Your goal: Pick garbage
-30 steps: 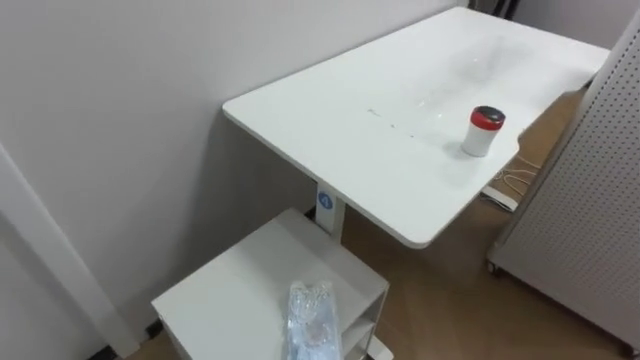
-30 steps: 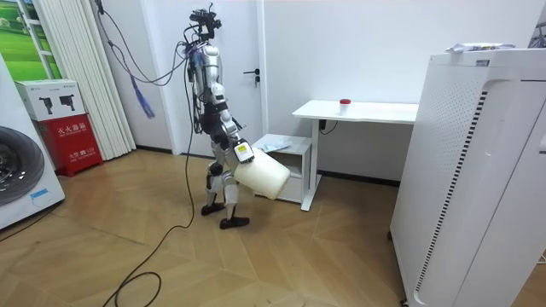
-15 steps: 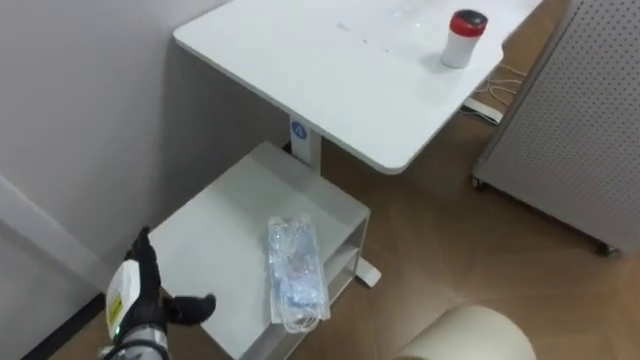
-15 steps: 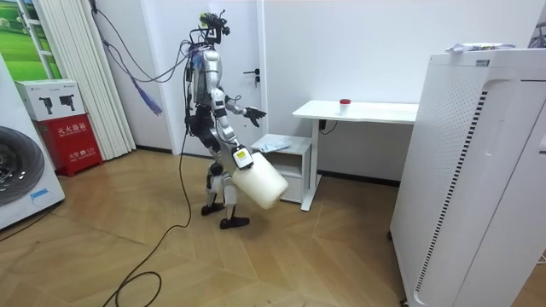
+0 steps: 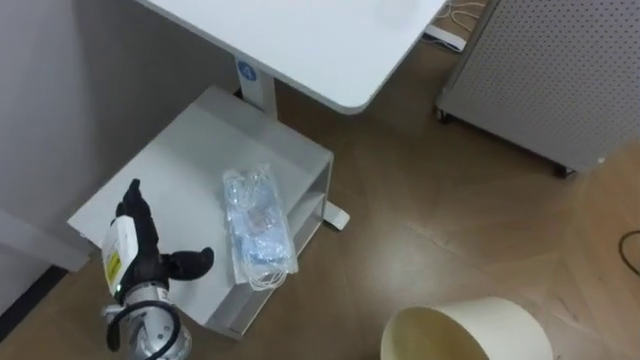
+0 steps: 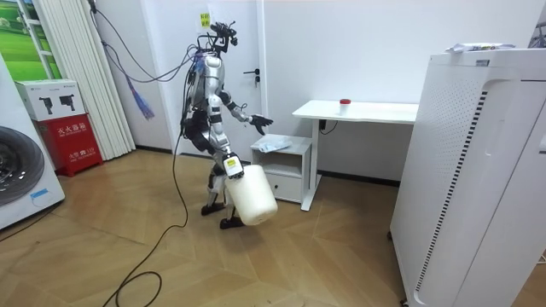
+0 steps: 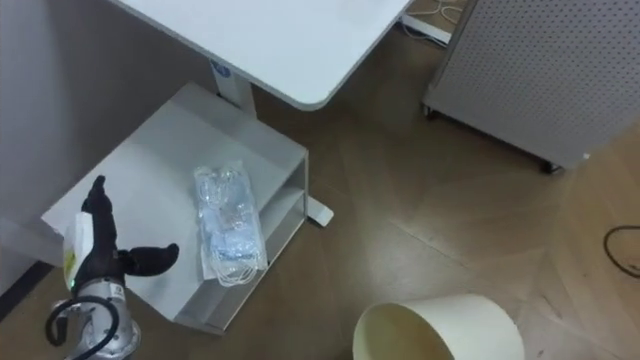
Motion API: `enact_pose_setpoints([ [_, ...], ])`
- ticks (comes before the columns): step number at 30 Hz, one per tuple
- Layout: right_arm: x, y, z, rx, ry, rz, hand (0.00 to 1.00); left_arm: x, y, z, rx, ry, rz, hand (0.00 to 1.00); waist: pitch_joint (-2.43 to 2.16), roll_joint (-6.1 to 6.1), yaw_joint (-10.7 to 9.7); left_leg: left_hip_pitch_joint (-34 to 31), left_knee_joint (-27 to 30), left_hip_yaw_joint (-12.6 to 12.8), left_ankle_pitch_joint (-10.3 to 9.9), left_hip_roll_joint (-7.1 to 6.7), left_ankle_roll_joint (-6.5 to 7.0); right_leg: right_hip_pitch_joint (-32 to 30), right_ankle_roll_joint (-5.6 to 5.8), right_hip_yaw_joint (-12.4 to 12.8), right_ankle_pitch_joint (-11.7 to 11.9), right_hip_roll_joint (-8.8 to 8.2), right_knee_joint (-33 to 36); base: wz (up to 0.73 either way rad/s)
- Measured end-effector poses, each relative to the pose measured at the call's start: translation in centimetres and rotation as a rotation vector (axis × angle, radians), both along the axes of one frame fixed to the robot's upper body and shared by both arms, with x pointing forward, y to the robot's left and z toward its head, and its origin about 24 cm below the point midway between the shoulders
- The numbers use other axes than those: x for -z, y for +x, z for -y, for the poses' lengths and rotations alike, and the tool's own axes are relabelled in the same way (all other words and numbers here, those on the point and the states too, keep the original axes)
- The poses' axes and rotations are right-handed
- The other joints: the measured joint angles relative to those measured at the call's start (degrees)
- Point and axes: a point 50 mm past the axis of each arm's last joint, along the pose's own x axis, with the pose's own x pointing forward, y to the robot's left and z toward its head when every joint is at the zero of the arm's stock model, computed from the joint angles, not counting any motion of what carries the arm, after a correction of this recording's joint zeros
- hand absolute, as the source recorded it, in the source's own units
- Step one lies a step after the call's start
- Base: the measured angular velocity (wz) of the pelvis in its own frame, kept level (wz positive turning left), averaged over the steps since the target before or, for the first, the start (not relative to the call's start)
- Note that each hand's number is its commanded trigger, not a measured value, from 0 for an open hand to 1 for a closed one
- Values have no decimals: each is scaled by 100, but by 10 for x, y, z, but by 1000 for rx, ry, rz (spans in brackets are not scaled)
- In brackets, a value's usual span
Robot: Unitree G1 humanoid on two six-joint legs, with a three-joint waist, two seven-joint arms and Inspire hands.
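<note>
Left eye view: the clear plastic bag (image 5: 258, 240) lies on the low cabinet (image 5: 180, 160), just right of the left hand's (image 5: 140, 262) straight, spread fingers. It should sweep right and close round the bag's middle. The right hand (image 6: 229, 165) carries the bin (image 6: 252, 194); I cannot tell its grip. A second ago, the left hand was out of sight.
</note>
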Motion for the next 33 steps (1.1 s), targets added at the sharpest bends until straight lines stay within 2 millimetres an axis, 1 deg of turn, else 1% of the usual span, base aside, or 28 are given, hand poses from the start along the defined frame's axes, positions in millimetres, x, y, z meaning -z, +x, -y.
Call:
enact_pose_setpoints([
  [1,0,1,-1,2,6,6,100,-1,1,0,2,3,4,0,3,-4,-2,-61,96,8,-45,26,4,-67,-10,-3,-26,3,78,-10],
  [3,-2,4,-3,11,24,25,100,-4,3,1,13,13,8,0,19,-8,-103,-262,363,-3,-151,59,22,-278,-10,-5,-116,-1,331,0],
  [4,-2,5,-4,11,28,30,100,-3,3,1,13,12,7,0,20,-9,-133,-299,405,-4,-179,73,21,-320,-13,-6,-134,-6,384,0],
  [5,-2,5,-4,13,31,35,100,-3,3,1,13,13,6,0,26,-9,-157,-354,508,5,-221,121,24,-382,-26,-1,-152,-12,465,-8],
  [9,-3,7,-6,-2,34,45,100,-6,4,-1,26,57,14,0,27,-6,-317,-653,719,33,-252,141,19,-706,-42,33,-185,-4,678,-3],
  [13,-3,7,-5,17,45,49,100,-15,11,2,33,80,49,0,26,-8,-330,-1018,970,56,-294,152,13,-1110,-84,48,-197,-6,934,-5],
  [15,-2,5,-5,27,53,44,100,-18,13,2,37,91,57,0,27,-5,-420,-1162,1073,6,-318,157,-11,-1244,-126,31,-236,-9,1046,4],
  [16,-2,5,-4,29,55,42,100,-19,13,2,36,92,60,0,27,-5,-437,-1190,1090,-1,-320,169,-15,-1264,-131,29,-239,-7,1056,0],
  [17,-1,3,-5,26,57,35,100,-21,14,1,33,97,66,0,27,-5,-449,-1230,1136,-3,-335,223,-36,-1294,-152,9,-238,23,1062,-5],
  [18,0,0,-5,17,56,24,100,-22,15,0,26,101,73,0,26,-6,-464,-1252,1162,-22,-347,241,-55,-1311,-170,-1,-238,43,1072,-6],
  [22,5,-9,-5,3,49,-16,100,-24,15,-1,11,118,91,0,26,-5,-486,-1267,1182,-19,-358,255,-77,-1347,-195,3,-253,55,1113,-1],
  [24,7,-15,-4,0,45,-45,100,-24,14,0,19,133,91,0,25,-3,-486,-1304,1241,-21,-376,292,-91,-1372,-207,6,-261,86,1147,-2],
  [26,8,-16,-4,-13,39,-54,100,-24,14,1,29,160,93,0,25,-3,-492,-1336,1253,-2,-375,315,-90,-1406,-214,17,-253,102,1143,-6],
  [33,10,-19,-6,-63,15,-101,100,-20,14,8,111,296,60,0,24,-1,-620,-1454,1268,9,-369,316,-102,-1547,-241,18,-237,90,1188,-1],
])
